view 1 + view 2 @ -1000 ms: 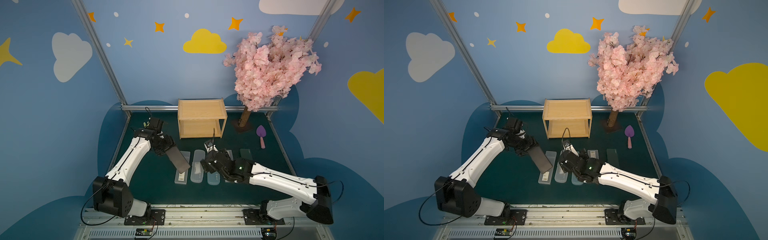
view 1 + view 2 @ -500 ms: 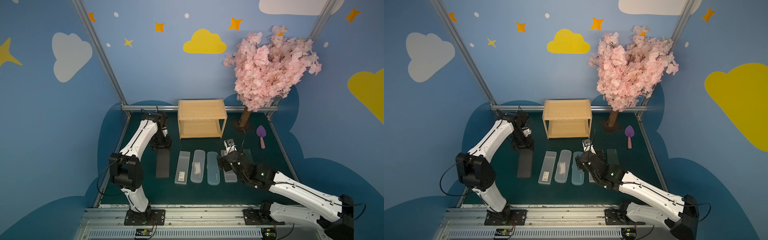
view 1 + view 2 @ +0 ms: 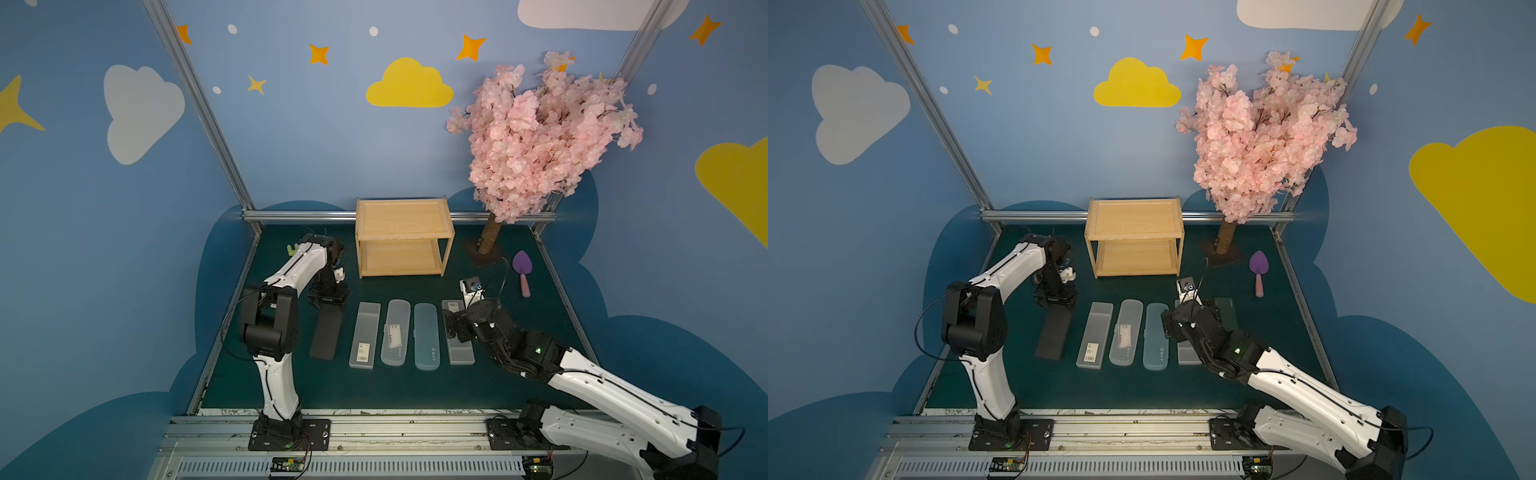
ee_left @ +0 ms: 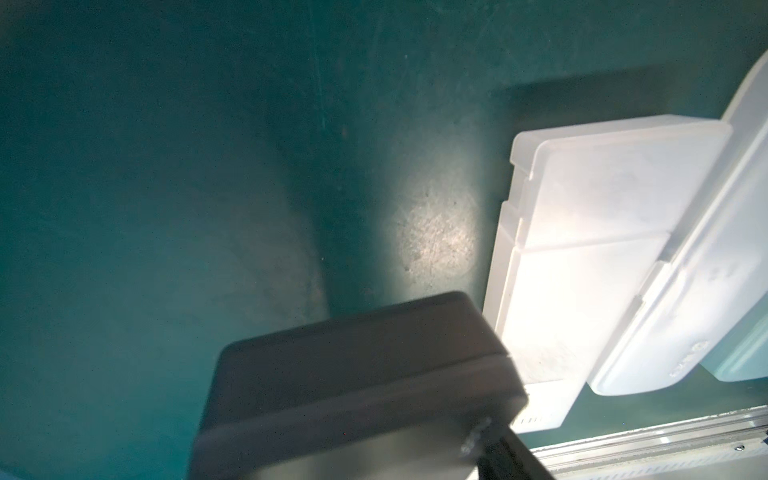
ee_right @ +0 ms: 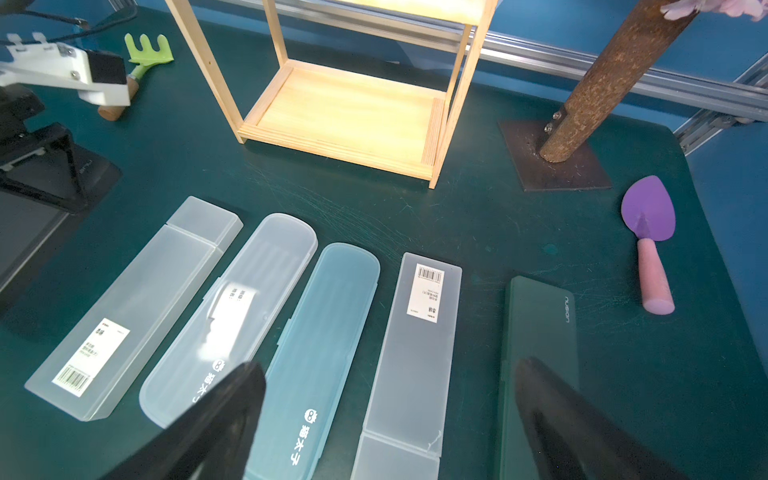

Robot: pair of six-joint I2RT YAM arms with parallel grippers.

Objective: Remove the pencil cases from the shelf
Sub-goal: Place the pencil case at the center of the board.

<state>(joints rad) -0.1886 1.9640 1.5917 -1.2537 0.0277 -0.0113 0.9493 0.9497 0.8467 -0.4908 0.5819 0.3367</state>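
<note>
The wooden shelf (image 3: 401, 237) (image 5: 345, 112) stands with both boards bare. Several pencil cases lie in a row on the green mat in front of it: frosted with barcode (image 3: 365, 334), clear with rounded ends (image 3: 395, 332), light teal (image 3: 427, 336), a second frosted one (image 5: 419, 332) and dark green (image 3: 1227, 311) (image 5: 540, 332). My left gripper (image 3: 328, 302) (image 3: 1055, 302) is shut on the far end of the black case, which is held just above the mat at the left end of the row. My right gripper (image 5: 390, 407) (image 3: 455, 328) hovers open over the teal and frosted cases, holding nothing.
A pink blossom tree (image 3: 540, 133) rises from a trunk (image 5: 602, 83) on a metal base plate (image 5: 557, 166) at the back right. A purple toy shovel (image 3: 521, 268) lies right of the row. A green toy rake (image 5: 147, 50) lies behind the left arm. Aluminium rails edge the mat.
My left arm has brought the black case down from a tilted carry and is still lowering it left of the row, still gripping it. My right arm drew back from the middle cases.
</note>
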